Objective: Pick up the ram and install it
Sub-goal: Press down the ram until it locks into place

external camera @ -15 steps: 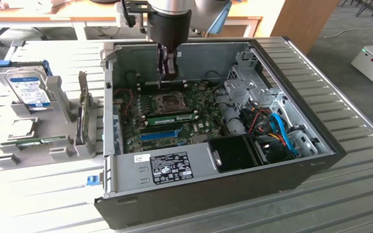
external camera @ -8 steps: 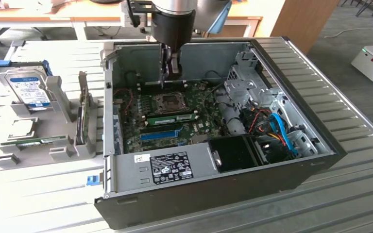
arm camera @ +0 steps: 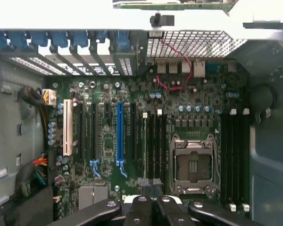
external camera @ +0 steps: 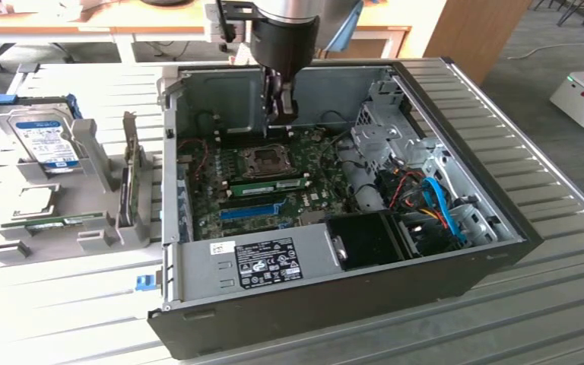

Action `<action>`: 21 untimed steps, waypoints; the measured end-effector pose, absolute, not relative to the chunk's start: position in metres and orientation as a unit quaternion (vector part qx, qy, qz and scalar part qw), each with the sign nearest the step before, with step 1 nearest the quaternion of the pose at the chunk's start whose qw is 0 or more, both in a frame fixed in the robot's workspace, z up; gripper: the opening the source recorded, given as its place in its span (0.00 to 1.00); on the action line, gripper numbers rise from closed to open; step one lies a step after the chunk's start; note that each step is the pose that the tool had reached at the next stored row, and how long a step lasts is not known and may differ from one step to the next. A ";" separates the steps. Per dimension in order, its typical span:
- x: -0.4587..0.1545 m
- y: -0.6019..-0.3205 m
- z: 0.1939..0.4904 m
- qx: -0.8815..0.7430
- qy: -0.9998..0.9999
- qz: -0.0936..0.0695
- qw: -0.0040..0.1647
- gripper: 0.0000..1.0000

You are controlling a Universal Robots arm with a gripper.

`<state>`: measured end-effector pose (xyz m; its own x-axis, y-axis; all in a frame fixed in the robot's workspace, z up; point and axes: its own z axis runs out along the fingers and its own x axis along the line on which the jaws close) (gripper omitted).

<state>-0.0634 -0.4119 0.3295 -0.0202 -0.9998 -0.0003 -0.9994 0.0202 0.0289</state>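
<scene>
In the exterior view, the long thin green ram stick [external camera: 277,185] stands on edge in a slot on the green motherboard [external camera: 312,199], inside the open black metal computer case [external camera: 373,296] on the ribbed grey desk [external camera: 576,304]. The black end effector [external camera: 280,114] hangs straight down above it, toward the far side of the case.

In the wrist view, the ram [arm camera: 145,146] sits edge-up in its slot, left of the square metal chip socket [arm camera: 193,165]. The end effector [arm camera: 153,186] looks closed and empty. A good push would go straight down on the stick, so both ends click in.
</scene>
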 end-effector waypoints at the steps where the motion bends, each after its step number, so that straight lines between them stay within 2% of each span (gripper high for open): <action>1: -0.062 -0.412 0.329 0.700 -0.714 -0.010 0.010 0.11; 21: -0.042 -0.412 0.329 0.700 -0.714 -0.010 0.010 0.11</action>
